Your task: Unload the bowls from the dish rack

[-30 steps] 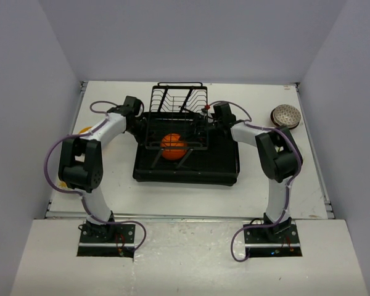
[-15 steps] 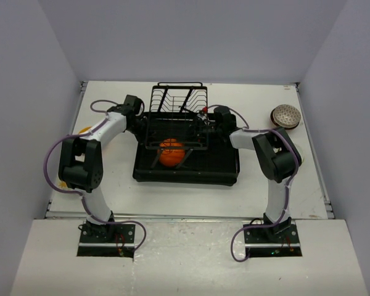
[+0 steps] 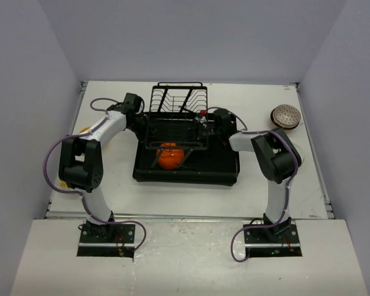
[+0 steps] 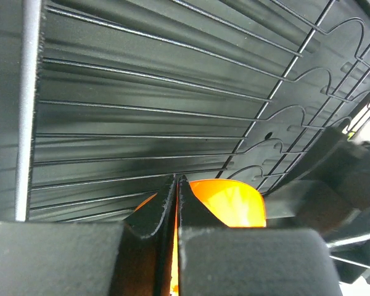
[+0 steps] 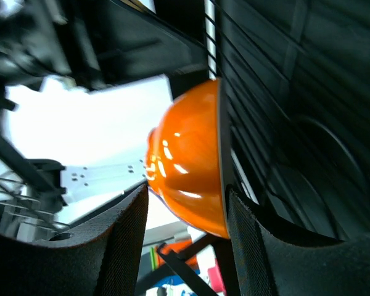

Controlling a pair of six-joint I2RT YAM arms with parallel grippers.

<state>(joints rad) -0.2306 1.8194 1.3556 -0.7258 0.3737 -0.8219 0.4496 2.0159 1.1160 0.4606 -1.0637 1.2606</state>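
Observation:
The black wire dish rack (image 3: 179, 102) stands on its black tray (image 3: 225, 168) at the table's middle. An orange bowl (image 3: 168, 157) lies on its side under the rack's wires, on the tray. My left gripper (image 3: 143, 125) is at the rack's left side; in the left wrist view the left gripper (image 4: 176, 180) is shut, with the orange bowl (image 4: 234, 200) just beyond it. My right gripper (image 3: 205, 123) reaches in from the rack's right side. In the right wrist view the right gripper (image 5: 186, 200) is open and the orange bowl (image 5: 185, 163) sits between its fingers.
A brown speckled bowl (image 3: 285, 116) stands on the table at the far right. A yellow-orange bowl (image 3: 84, 131) peeks out behind the left arm at the left edge. The rack's wires (image 4: 142, 111) and tray ribs (image 5: 283, 92) lie close around both grippers.
The orange bowl has slid toward the near side of the tray. My right gripper has moved left, further into the rack toward the bowl. The left gripper has barely moved.

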